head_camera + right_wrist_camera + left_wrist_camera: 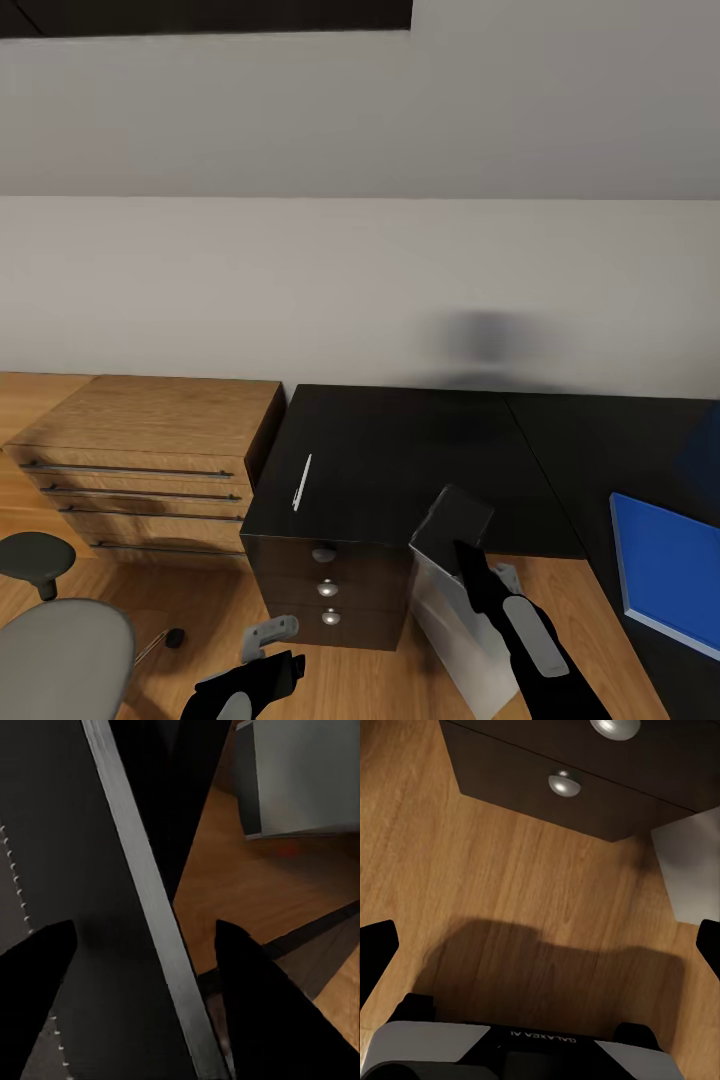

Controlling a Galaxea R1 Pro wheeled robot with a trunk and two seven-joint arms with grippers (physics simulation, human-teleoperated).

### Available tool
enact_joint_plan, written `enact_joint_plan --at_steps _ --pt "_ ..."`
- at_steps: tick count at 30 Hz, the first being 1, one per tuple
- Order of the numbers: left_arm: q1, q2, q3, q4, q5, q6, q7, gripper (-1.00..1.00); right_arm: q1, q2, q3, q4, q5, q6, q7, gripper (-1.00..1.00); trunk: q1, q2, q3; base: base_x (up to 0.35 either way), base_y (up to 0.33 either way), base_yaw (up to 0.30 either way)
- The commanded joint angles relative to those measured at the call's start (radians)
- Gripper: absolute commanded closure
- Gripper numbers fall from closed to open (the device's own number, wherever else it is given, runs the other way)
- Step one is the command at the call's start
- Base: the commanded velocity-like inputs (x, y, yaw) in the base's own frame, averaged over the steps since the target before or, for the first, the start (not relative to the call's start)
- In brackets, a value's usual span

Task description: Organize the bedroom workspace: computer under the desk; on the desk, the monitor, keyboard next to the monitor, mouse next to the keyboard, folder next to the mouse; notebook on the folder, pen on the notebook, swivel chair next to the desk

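- Currently, step in hand, as judged: stacking the notebook on top of the folder; the pale tower stands on the wood floor (pixel 340 690), just beside the dark three-drawer cabinet (pixel 380 460), and looks tilted
- Right gripper (pixel 470 550): is at the dark notebook, in front of the tower's upper end; in the right wrist view its fingers (pixel 255 1012) are spread wide and straddle the pale page edge of the notebook, with a gap showing on either side, so no firm hold can be confirmed
- Left gripper (pixel 540 945): fingers (pixel 379 949) wide apart, holding nothing, above the floor near the cabinet's drawer knobs
- Folder (pixel 665 570): blue, lying flat on the desk at the right
- Pen (pixel 302 482): a thin white stick on the cabinet top, presumably this item
- Swivel chair (pixel 60 650): grey seat and dark armrest at lower left, well apart from the desk
- Next move calls for: bringing the notebook over the desk, towards the blue folder
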Motion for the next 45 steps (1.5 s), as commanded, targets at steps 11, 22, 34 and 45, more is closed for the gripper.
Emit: enact_joint_plan --at_steps 11,22,34,45 --pt "-0.001 0.001 -0.003 0.000 0.011 0.000 0.008 -1.00 0.000 0.000 -0.005 -0.003 -0.006 0.006 -0.005 1.00 0.000 -0.001 -0.001 0.000 0.000 0.000" --pt "-0.001 0.001 -0.002 0.036 0.007 0.000 0.005 -1.00 0.000 0.001 -0.005 -0.009 -0.004 -0.002 0.065 1.00 -0.034 0.062 0.027 0.000 0.000 0.000" --pt "-0.001 0.000 -0.004 0.038 0.008 -0.001 0.009 -1.00 0.001 0.002 -0.006 -0.029 0.000 -0.006 0.098 1.00 -0.080 0.146 0.065 0.000 0.000 0.000" --pt "-0.001 -0.002 -0.004 0.053 0.002 -0.006 0.010 -1.00 0.014 0.002 -0.050 -0.219 -0.019 -0.146 0.067 1.00 -0.123 0.223 0.099 0.000 0.000 0.000"
